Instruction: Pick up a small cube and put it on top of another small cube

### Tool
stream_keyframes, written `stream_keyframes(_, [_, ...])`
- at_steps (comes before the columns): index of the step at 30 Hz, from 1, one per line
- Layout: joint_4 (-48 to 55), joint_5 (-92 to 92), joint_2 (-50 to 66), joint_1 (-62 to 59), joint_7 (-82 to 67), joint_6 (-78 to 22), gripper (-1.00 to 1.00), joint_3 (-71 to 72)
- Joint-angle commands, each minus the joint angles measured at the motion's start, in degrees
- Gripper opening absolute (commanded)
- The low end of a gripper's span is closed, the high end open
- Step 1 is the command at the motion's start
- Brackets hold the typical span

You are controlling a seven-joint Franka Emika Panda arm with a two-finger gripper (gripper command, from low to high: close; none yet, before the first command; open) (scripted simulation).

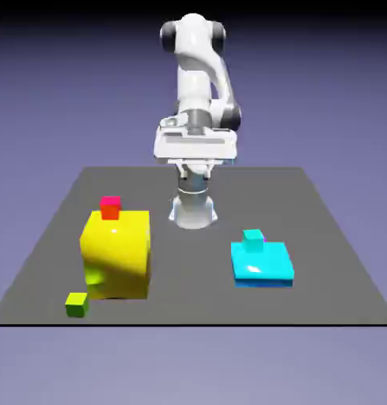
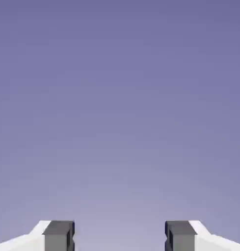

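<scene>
Five blocks stand on the dark grey matte tabletop (image 1: 196,261): one big glossy yellow cylinder lying on its side, one flat glossy cyan slab (image 1: 263,265), and three small cubes. The small red cube (image 1: 110,207) sits on the top of the big yellow cylinder, left of its middle. The small cyan cube (image 1: 253,237) sits on the cyan slab, near its far edge. The tiny lime-green cube (image 1: 77,304) lies alone on the tabletop, just beside the near left side of the big yellow cylinder, close to the near edge of the tabletop.

There is one white smooth robot arm (image 1: 198,75). Its gripper (image 2: 120,236) is held high at the far side, well apart from the big yellow cylinder and from the tiny lime-green cube. In the hand view the two grey square fingertips (image 2: 58,235) stand spread wide, with only the plain blue-violet backdrop (image 2: 120,98) between them; the jaws hold nothing.

All blocks have plain, shiny faces.
</scene>
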Motion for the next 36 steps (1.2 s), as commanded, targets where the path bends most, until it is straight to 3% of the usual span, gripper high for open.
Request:
stream_keyframes(1, [1.6, 0.7, 2.1, 0.3, -1.0, -1.6, 0.00, -1.2])
stream_keyframes(36, [58.1, 25.7, 74.8, 9.4, -35.9, -55.8, 0.00, -42.8])
